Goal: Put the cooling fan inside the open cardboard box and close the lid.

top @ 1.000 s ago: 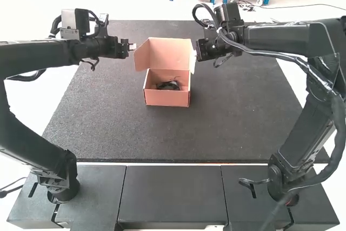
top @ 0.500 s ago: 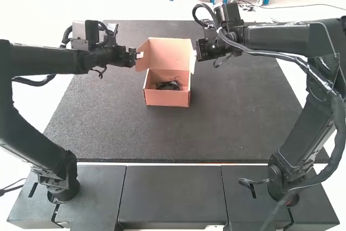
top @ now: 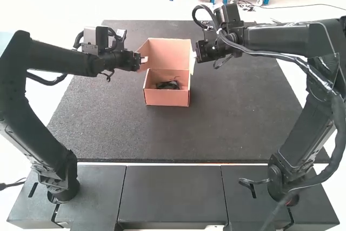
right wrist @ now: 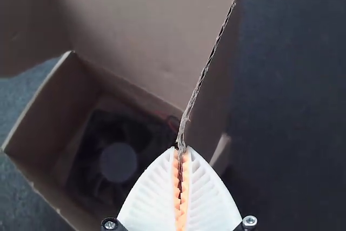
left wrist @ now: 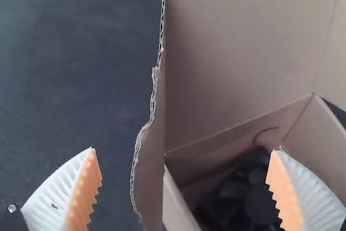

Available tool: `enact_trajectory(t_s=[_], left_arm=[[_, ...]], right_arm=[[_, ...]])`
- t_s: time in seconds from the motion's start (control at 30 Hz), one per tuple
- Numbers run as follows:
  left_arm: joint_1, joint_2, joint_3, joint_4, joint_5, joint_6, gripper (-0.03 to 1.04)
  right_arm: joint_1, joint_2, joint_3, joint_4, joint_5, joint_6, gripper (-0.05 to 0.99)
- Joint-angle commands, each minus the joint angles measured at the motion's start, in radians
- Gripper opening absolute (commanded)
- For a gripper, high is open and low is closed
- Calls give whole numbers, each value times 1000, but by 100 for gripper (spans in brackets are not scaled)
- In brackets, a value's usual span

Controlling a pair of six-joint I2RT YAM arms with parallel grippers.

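The brown cardboard box [top: 166, 94] stands mid-mat with its lid [top: 165, 53] upright at the back. The black cooling fan [top: 168, 85] lies inside, also seen as the fan [left wrist: 243, 193] and the fan [right wrist: 116, 160]. My right gripper [top: 193, 53] is shut on the lid's right edge, where the cardboard edge [right wrist: 203, 79] runs down into my closed gripper [right wrist: 179, 162]. At the lid's left edge, my left gripper [top: 141, 60] is open. Its fingers [left wrist: 81, 190] stand either side of the left side flap [left wrist: 148, 160] without touching it.
A dark mat [top: 238, 106] covers the table, with bare room around the box on all sides. Both arms reach in from the left and right at lid height.
My left arm has moved right, from clear of the box up to the lid's left edge, so its open fingers now straddle the flap. The right gripper and box have not moved.
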Motion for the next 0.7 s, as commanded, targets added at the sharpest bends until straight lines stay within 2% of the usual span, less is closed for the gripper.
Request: enact_trajectory(t_s=[0.0,0.1,0.23,0.27,0.33,0.4,0.47,0.53,0.63,0.67], left_arm=[[18,-9,56,7,-15,7,62],[30,-9,80,-10,-17,7,49],[33,-9,113,-43,-17,10,48],[33,-9,122,-49,-17,13,43],[33,-9,131,-59,-17,14,24],[30,-9,136,-62,-17,14,12],[29,-9,140,-69,-17,14,7],[27,-11,145,-85,-17,14,12],[26,-16,149,-103,-17,14,56],[26,-19,149,-108,-17,14,65]], right_arm=[[-3,-12,-14,-3,-16,-10,-2],[0,-12,-29,0,-16,-10,-2],[4,-12,-38,3,-16,-10,-2],[4,-11,-38,3,-18,-10,-2],[4,-9,-35,5,-18,-10,-2],[4,-8,-34,6,-18,-10,-2],[4,-8,-31,8,-18,-10,-2],[1,-6,-26,8,-19,-10,-2],[-2,-5,-12,8,-24,-10,-2],[-2,-3,-6,8,-24,-10,-2]])
